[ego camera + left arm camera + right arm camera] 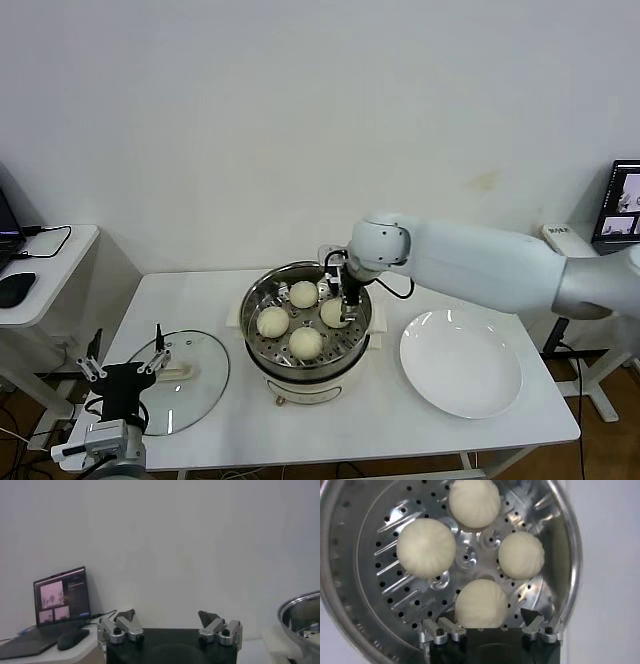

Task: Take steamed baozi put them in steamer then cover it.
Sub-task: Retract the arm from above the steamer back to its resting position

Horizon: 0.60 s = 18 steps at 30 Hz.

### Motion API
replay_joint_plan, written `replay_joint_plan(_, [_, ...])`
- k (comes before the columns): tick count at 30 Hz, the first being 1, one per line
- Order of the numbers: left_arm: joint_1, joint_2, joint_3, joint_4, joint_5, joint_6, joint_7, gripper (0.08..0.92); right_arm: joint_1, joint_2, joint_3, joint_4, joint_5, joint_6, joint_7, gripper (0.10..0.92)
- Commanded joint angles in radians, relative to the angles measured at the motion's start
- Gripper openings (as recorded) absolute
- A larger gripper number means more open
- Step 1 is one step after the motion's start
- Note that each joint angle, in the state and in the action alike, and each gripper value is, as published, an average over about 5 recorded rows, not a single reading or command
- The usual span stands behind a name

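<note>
The steamer (308, 345) is shiny perforated metal; the steamed baozi (425, 547) look smooth, matt dough; the cover (190, 375) is clear glass; the plate (461, 363) is glossy white.

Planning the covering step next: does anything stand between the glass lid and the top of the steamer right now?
Yes. The right gripper hangs open over the steamer, just above the baozi nearest the plate, and its arm crosses the rim. The cover lies flat on the table beside the steamer, with the open left gripper near it.
</note>
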Motion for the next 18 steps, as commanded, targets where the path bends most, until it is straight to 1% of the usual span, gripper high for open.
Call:
replay_joint_plan(1, [0.000,0.003,0.005,0.027,-0.032,-0.052,-0.006,0.823,-0.098,-0.292,0.185,0.247,0.095,0.037,0.310,0.823])
replay_joint_plan(3, [0.000,0.001,0.004,0.045,-0.013,-0.083,-0.006,0.823,-0.213,-0.386,0.272,0.309,0.177,0.106,0.474,0.823])
replay_joint_plan(5, [-0.002,-0.002,0.004,0.067,0.014,-0.116,-0.005,0.823,-0.395,-0.468,0.412,0.363,0.216,0.210,0.614,0.823])
replay_joint_plan(7, [-0.004,-0.003,0.005,0.093,0.045,-0.148,-0.006,0.823,-0.641,-0.518,0.603,0.401,0.188,0.327,0.688,0.823])
replay_joint_plan(10, [-0.007,-0.003,0.007,0.127,0.089,-0.190,-0.006,0.823,-0.993,-0.523,0.930,0.433,0.133,0.465,0.759,0.823])
replay_joint_plan(12, [-0.010,-0.005,0.009,0.153,0.128,-0.226,-0.005,0.823,-1.209,-0.468,1.137,0.434,0.072,0.545,0.778,0.823])
replay_joint_plan(14, [-0.012,-0.008,0.013,0.179,0.169,-0.256,-0.007,0.823,-1.396,-0.380,1.321,0.424,-0.013,0.626,0.778,0.823])
replay_joint_plan(16, [-0.014,-0.014,0.019,0.201,0.210,-0.276,-0.007,0.823,-1.546,-0.256,1.478,0.406,-0.100,0.706,0.756,0.823])
replay_joint_plan(18, [-0.014,-0.018,0.025,0.220,0.254,-0.286,-0.006,0.823,-1.643,-0.131,1.598,0.387,-0.157,0.772,0.715,0.823])
